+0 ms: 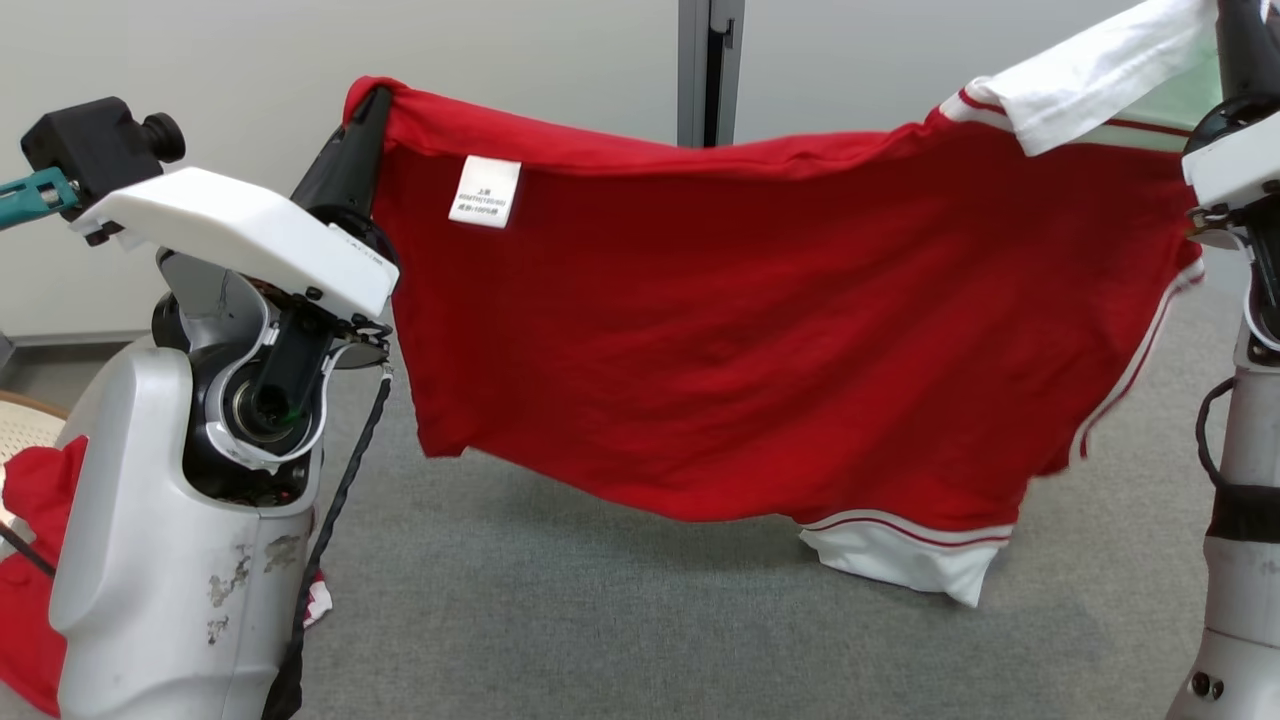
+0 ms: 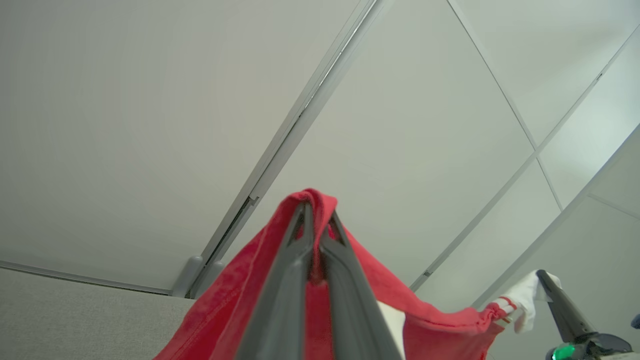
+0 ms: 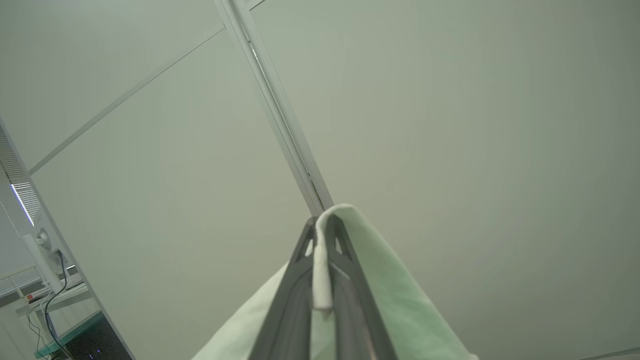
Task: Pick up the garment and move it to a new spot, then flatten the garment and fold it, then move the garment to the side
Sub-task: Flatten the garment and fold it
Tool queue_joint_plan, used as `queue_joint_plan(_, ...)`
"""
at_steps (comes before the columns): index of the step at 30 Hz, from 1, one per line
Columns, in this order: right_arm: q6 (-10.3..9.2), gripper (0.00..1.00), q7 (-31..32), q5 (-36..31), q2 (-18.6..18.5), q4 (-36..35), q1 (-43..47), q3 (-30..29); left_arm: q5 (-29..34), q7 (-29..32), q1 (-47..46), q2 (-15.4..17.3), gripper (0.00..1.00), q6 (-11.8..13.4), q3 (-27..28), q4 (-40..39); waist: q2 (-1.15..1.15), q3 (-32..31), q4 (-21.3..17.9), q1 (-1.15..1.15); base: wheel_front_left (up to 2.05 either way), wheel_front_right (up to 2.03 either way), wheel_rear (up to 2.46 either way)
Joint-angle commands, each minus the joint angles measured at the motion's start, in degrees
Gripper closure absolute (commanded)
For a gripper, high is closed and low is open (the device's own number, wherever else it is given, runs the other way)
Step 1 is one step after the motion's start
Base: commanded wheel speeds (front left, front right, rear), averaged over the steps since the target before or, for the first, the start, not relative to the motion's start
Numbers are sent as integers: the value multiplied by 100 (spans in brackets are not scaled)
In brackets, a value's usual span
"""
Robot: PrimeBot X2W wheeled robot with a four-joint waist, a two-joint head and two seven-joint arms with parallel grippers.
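I see the red garment (image 1: pixel 760 330) hanging in the air between my two arms, spread out like a sheet on a line.

My left end effector (image 1: pixel 372 108) is at the garment's top left corner in the head view. Its two dark fingers are pressed together on a fold of the red cloth, and the cloth wraps over the tips. In the left wrist view, the left end effector (image 2: pixel 316 215) points up toward the pale wall (image 2: pixel 125 125). The garment (image 2: pixel 225 300) is pinched between the fingers and falls away on both sides.

My right end effector (image 1: pixel 1243 45) is at the top right corner of the head view. It pinches the white edge (image 1: pixel 1095 75) of the garment. In the right wrist view, the right end effector (image 3: pixel 324 227) has its fingers squeezed tight on a thin fold of that pale cloth (image 3: pixel 395 290), which drapes over one finger.

The top of the garment dips a little in the middle between the two grips. A small white label (image 1: pixel 485 191) sits just under the top edge, near the left end effector. A white cuff (image 1: pixel 900 555) with red stripes hangs lowest, over the grey floor (image 1: pixel 600 630). I cannot tell if it touches the floor.
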Motion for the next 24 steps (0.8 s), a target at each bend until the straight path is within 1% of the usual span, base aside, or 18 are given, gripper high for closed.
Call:
queue_joint_plan(1, 0, 100, 102, -103, -12, -72, -62, -46, -15, 54, -23, 12, 100, 81, 23, -70, 0, 177, -14, 0, 0, 0, 0)
queue_joint_plan(4, 0, 100, 270, -184, -15, -105, -347, -99, -61, 172, -268, -20, 100, 207, 0, -64, 0, 492, -37, 0, 0, 0, 0)
queue_joint_plan(5, 0, 100, 270, -184, -15, -105, -347, -99, -61, 172, -268, -20, 100, 207, 0, -64, 0, 492, -37, 0, 0, 0, 0)
queue_joint_plan(9, 0, 100, 310, -354, -222, -88, -1196, 108, -24, 228, -1002, -87, 100, 399, 14, 111, 0, 1385, -73, 0, 0, 0, 0)
queue_joint_plan(11, 0, 100, 165, -432, -390, 70, -1797, 221, 0, 140, -1561, -112, 100, 424, 52, 346, 0, 1850, -94, 0, 0, 0, 0)
queue_joint_plan(12, 0, 100, -150, -485, -509, 311, -2469, 276, -35, -6, -2178, -175, 100, 345, 77, 623, 0, 2288, -118, 0, 0, 0, 0)
queue_joint_plan(14, 0, 100, -532, -591, -575, 692, -3131, 205, 45, -215, -2781, -221, 100, 242, 28, 1048, 0, 2691, -128, 0, 0, 0, 0)
queue_joint_plan(17, 0, 100, -1157, -888, -759, 1210, -4122, 283, 276, -721, -3850, -232, 100, 136, 28, 1714, 0, 3338, -108, 0, 0, 0, 0)
queue_joint_plan(20, -1, 100, -1901, -1058, -848, 1750, -4802, 338, 264, -1339, -4678, -285, 100, 70, 158, 2427, 0, 3767, -97, 0, 0, 0, 0)
queue_joint_plan(22, 0, 100, -2403, -1064, -926, 2065, -5141, 442, 319, -1741, -5112, -308, 100, 1, 142, 2883, 0, 3932, -69, 0, 0, 0, 0)
queue_joint_plan(24, -1, 100, -2818, -996, -952, 2385, -5362, 506, 394, -2079, -5483, -323, 100, -123, 65, 3268, 0, 4039, -46, 0, 0, 0, 0)
